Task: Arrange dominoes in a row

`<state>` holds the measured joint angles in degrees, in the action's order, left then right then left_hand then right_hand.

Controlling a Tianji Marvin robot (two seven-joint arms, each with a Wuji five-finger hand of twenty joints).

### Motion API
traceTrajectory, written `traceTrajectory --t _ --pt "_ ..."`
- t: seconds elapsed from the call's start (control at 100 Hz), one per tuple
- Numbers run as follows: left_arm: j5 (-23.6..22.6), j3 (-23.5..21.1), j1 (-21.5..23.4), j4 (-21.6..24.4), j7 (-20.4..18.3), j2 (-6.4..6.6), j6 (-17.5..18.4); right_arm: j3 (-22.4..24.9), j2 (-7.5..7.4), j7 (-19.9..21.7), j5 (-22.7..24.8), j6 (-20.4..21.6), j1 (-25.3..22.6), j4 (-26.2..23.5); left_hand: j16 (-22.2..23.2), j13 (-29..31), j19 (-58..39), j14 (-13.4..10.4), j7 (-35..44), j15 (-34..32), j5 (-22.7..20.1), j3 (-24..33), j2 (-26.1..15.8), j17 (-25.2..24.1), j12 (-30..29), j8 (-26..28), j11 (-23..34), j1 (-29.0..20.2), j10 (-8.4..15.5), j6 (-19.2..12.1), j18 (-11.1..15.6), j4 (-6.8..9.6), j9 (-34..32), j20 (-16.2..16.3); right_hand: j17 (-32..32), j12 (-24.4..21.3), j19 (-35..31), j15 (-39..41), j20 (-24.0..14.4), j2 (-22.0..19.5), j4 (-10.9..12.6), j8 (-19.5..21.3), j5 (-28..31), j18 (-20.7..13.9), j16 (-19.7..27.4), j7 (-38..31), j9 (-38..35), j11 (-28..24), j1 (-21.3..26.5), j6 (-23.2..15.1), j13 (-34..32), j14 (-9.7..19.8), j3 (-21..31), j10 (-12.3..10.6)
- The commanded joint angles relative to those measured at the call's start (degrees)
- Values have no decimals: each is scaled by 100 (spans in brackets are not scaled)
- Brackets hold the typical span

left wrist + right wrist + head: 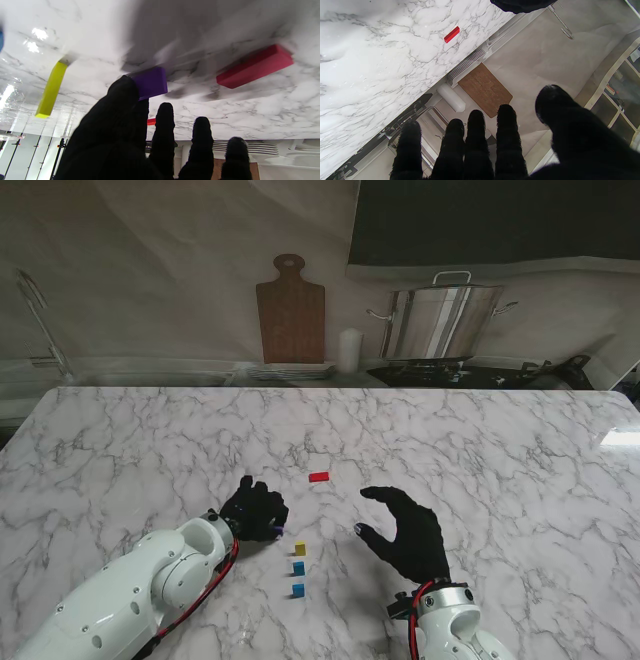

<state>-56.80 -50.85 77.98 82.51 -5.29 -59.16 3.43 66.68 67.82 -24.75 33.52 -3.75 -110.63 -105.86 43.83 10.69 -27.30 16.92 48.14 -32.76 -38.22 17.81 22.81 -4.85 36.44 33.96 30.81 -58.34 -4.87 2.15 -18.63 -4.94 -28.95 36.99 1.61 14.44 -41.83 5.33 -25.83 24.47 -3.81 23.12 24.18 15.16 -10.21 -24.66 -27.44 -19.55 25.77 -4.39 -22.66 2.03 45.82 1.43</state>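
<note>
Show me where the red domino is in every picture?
Stand view: the red domino lies flat, farther from me than both hands.
Left wrist view: it lies beside the purple domino.
Right wrist view: it lies alone on the marble.
Shared landmark: the wooden cutting board.

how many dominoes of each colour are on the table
red dominoes: 2
blue dominoes: 2
yellow domino: 1
purple domino: 1
total: 6
</note>
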Motion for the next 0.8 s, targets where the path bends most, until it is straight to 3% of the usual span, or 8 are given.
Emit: traceTrajectory --t 0.0,0.04,0.12,0.23,0.32,0.42,0.61,0.79 --pt "63 -78 84 94 14 -39 -24 1 18 0 -9 6 -20 15 -58 -130 134 128 427 25 -196 422 109 -111 249 223 340 -203 -68 -381 -21 107 302 172 -18 24 -90 35 -87 -204 127 88 66 -16 -15 -36 -38 -78 -45 30 53 1 55 21" --pt "89 -133 124 135 53 -50 -23 0 18 1 -10 6 -19 15 -29 -111 114 131 419 -26 -215 490 139 -105 666 223 731 -171 -22 -377 -28 88 381 197 -18 24 -93 33 -88 -205 128 89 65 -17 -15 -38 -37 -78 -45 29 58 8 53 20" --pt "133 -266 220 245 119 -71 -12 1 18 3 -12 6 -18 18 117 -62 41 113 413 -219 -249 597 201 -98 2309 212 1131 -131 47 -388 -55 57 278 202 -15 24 -100 36 -89 -209 129 91 64 -19 -15 -41 -41 -79 -44 40 51 3 53 29" --pt "200 -464 367 432 199 -102 -32 -2 18 9 -16 2 -14 23 674 44 -107 8 386 -925 -306 578 233 -89 3398 152 1970 -104 221 -483 -79 54 -54 201 -16 24 -107 38 -91 -214 131 91 66 -16 -16 -42 -42 -79 -42 26 47 2 54 25" --pt "244 -607 467 580 204 -115 -34 -7 17 16 -19 4 -11 25 1119 444 -476 -161 349 -1458 -374 459 233 -73 3546 52 2879 -88 577 -609 -87 60 -541 275 -15 25 -112 36 -92 -222 132 93 72 -16 -15 -47 -43 -80 -43 36 50 5 53 20" --pt "289 -716 543 705 143 -118 -45 -13 18 12 -22 6 -5 30 1157 901 -783 -328 323 -1594 -385 369 210 -52 3300 8 3242 -86 954 -698 -87 82 -1178 263 -15 25 -115 38 -91 -218 134 93 69 -14 -16 -47 -43 -80 -39 27 46 7 51 25" --pt "506 -812 625 823 60 -138 -123 -4 19 12 -25 4 -5 31 640 1336 -1031 -315 349 -1046 -400 400 280 -57 2274 -42 1956 -100 1436 -750 -72 70 -2274 94 -18 25 -119 35 -90 -219 134 93 66 -12 -15 -46 -49 -82 -43 26 50 1 46 23" --pt "609 -857 687 932 -40 -141 -203 4 20 14 -36 1 -5 29 304 1546 -1181 -239 335 -677 -383 408 262 -19 1228 -88 183 -112 1377 -764 -80 69 -2879 43 -24 26 -119 37 -88 -226 135 93 69 -15 -16 -46 -51 -82 -44 31 47 2 44 21"
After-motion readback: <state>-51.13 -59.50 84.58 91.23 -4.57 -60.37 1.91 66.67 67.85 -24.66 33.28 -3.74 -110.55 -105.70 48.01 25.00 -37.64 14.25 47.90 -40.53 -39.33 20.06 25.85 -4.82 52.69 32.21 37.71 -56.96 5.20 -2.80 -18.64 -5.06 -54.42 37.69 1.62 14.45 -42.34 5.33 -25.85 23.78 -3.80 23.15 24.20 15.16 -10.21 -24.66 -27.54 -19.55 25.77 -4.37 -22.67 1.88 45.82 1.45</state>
